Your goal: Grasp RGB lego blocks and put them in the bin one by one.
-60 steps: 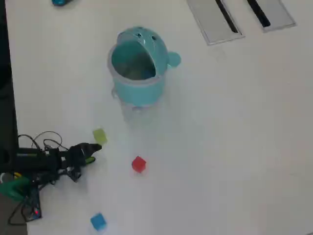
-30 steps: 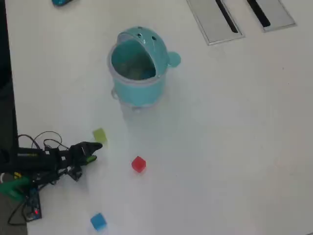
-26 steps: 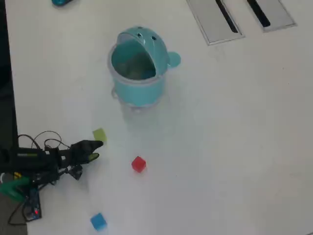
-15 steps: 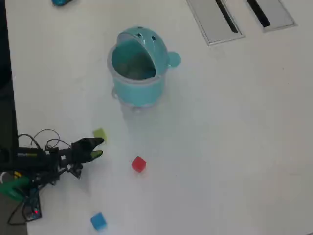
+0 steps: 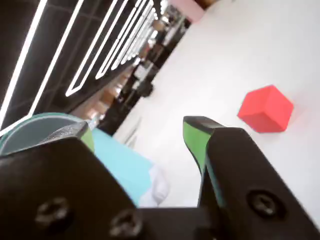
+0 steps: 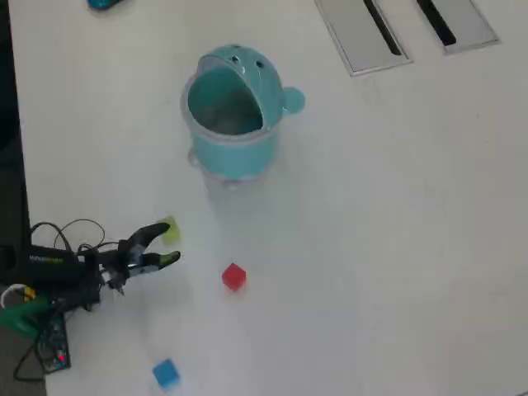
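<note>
In the overhead view the round light-teal bin (image 6: 233,115) stands upright at the back, its domed lid tipped open. Three small lego blocks lie in front of it: yellow-green (image 6: 172,232), red (image 6: 234,276) and blue (image 6: 166,373). My gripper (image 6: 168,245) is open, low at the left. Its upper fingertip sits at the yellow-green block's left side, and nothing is between the jaws. The wrist view shows the open gripper (image 5: 140,132) with green pads. The red block (image 5: 265,108) lies off to its right and the bin (image 5: 120,162) shows behind the left jaw.
Two flat grey slotted panels (image 6: 363,35) lie at the back right of the white table (image 6: 388,231). A small teal object (image 6: 102,4) sits at the top left edge. The arm's cables (image 6: 66,239) and the table's left edge (image 6: 18,165) are close by.
The jaws have stayed open. The gripper has crept right and a little up, so its upper tip now reaches the yellow-green block. The blocks have not moved.
</note>
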You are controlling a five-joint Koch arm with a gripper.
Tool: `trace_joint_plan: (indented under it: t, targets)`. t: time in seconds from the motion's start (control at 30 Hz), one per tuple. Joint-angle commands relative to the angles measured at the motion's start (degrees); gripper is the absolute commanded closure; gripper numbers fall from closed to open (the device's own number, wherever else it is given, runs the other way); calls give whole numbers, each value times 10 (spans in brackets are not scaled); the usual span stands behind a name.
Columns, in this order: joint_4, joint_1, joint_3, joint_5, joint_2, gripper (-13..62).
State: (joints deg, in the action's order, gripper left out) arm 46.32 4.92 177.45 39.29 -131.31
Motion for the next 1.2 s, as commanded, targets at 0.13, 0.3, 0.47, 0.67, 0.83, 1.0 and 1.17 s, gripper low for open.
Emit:
trace_joint_plan:
  t: [0.13,0.3,0.47,0.67,0.83,1.0,1.17]
  targets:
    - [109,19,40,109,-39,161]
    - [178,35,41,194,-39,160]
    - [180,69,41,202,-39,160]
    - [181,85,41,203,-39,169]
    - [191,122,40,212,-39,170]
    - [206,133,42,319,-39,163]
    - [188,149,36,414,-36,146]
